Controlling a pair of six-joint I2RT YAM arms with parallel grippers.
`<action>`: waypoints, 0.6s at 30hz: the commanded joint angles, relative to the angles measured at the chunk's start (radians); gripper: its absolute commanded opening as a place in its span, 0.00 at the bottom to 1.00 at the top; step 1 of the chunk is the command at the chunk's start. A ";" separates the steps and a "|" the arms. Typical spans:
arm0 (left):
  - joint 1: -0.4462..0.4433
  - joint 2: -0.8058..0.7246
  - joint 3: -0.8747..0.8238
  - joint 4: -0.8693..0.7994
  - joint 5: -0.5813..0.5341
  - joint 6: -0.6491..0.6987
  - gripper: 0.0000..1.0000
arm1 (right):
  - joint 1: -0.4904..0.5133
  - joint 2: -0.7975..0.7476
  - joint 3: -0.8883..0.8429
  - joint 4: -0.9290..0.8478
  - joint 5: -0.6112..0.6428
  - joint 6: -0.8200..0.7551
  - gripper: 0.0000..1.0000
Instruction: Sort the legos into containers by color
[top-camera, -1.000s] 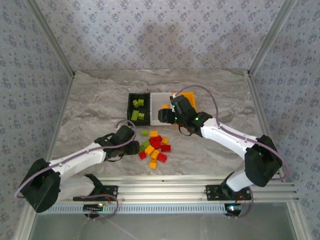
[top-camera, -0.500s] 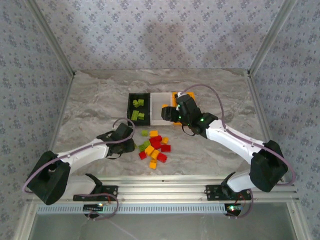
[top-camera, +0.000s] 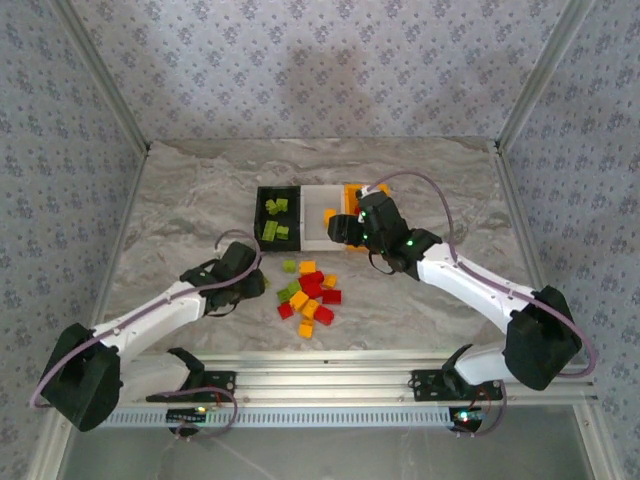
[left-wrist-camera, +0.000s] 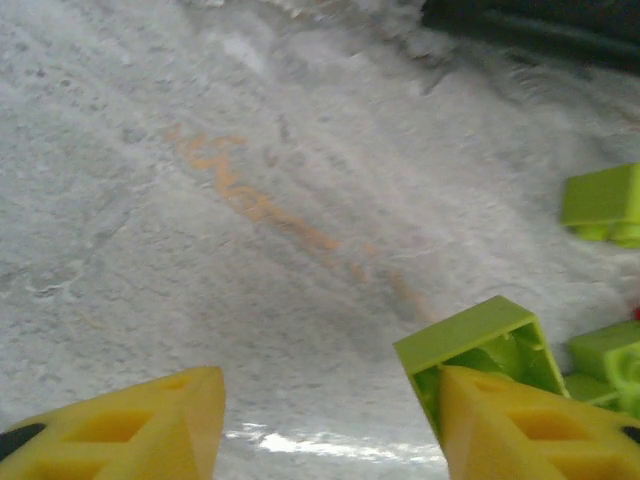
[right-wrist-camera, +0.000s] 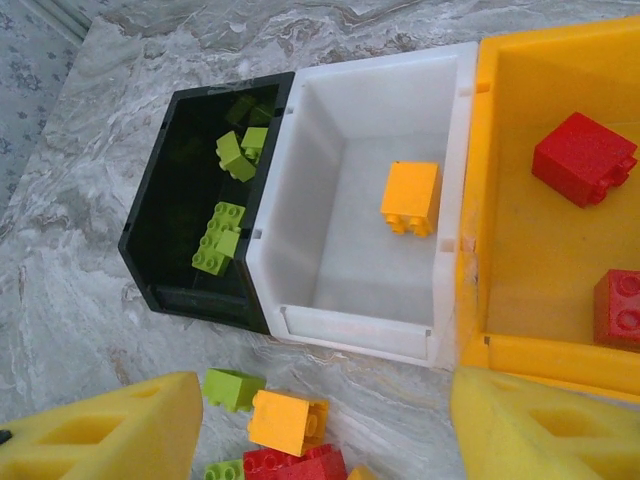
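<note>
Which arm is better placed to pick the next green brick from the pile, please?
Left. The left gripper is open and low at the edge of the pile, a green brick beside one finger; the right gripper hovers over the bins.

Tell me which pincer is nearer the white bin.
Right. The right pincer hovers at the white bin's near edge; the left pincer sits farther off, beside the loose bricks.

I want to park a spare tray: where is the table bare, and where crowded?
Bare table lies left of the black bin and behind the row of bins. Crowded: the loose brick pile in front of them.
</note>
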 joint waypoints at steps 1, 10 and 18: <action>-0.003 0.061 0.032 0.012 -0.010 0.019 0.62 | -0.006 -0.023 -0.012 0.009 0.004 0.018 0.68; -0.009 0.026 0.040 0.000 0.011 0.003 0.62 | -0.006 -0.023 -0.029 0.005 -0.004 0.026 0.68; -0.009 0.015 0.039 -0.010 0.160 0.019 0.74 | 0.027 0.042 -0.029 0.028 -0.092 0.009 0.69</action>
